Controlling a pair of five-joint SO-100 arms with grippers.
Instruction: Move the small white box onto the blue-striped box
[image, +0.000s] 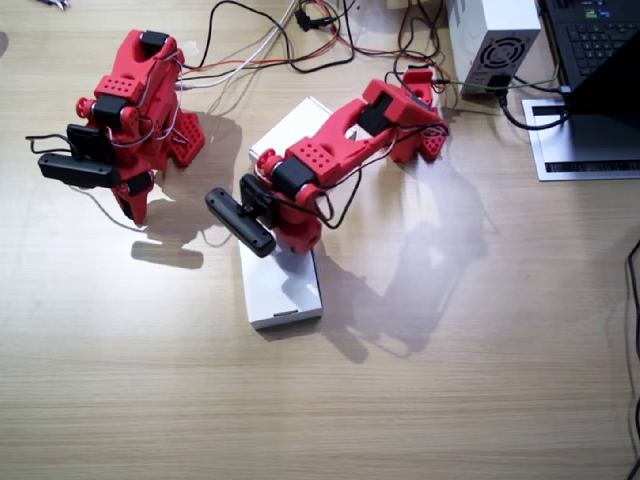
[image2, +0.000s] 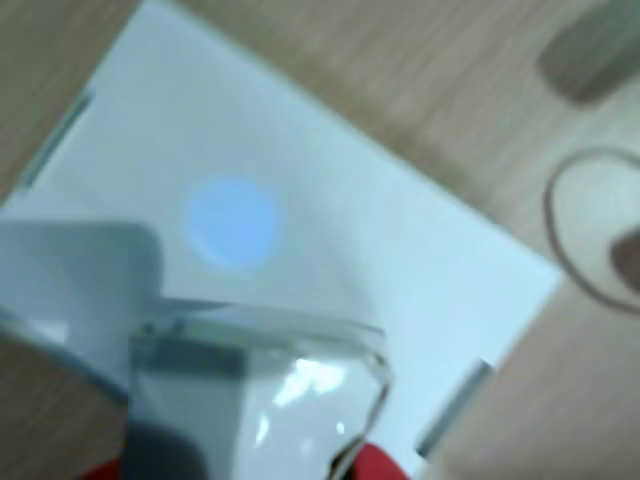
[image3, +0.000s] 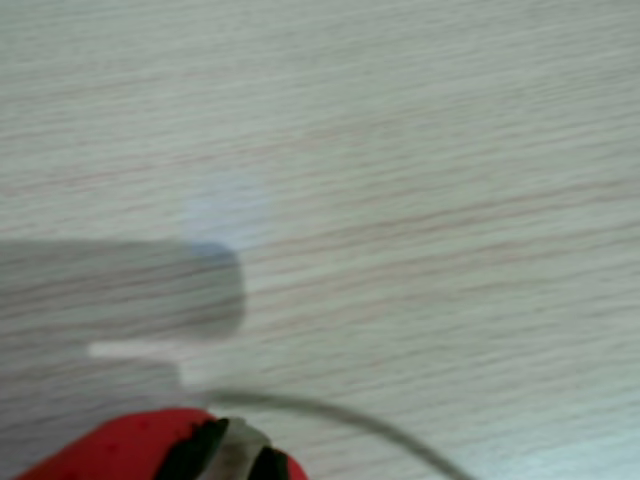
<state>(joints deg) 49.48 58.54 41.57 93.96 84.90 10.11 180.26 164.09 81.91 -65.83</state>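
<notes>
The left hand (image: 292, 240) is low over a flat white box (image: 283, 290).
A small white box shows at its jaws, but no blue stripe; I cannot tell how open either hand is.

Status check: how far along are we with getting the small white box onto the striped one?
Done: nothing yet; no small carton sits on any box. In hand: the left gripper hangs over a white flat box. In a wrist view a pale blurred block at its jaws is the carton. No blue stripe shows. The right arm is folded aside. Left: placing and releasing.
</notes>
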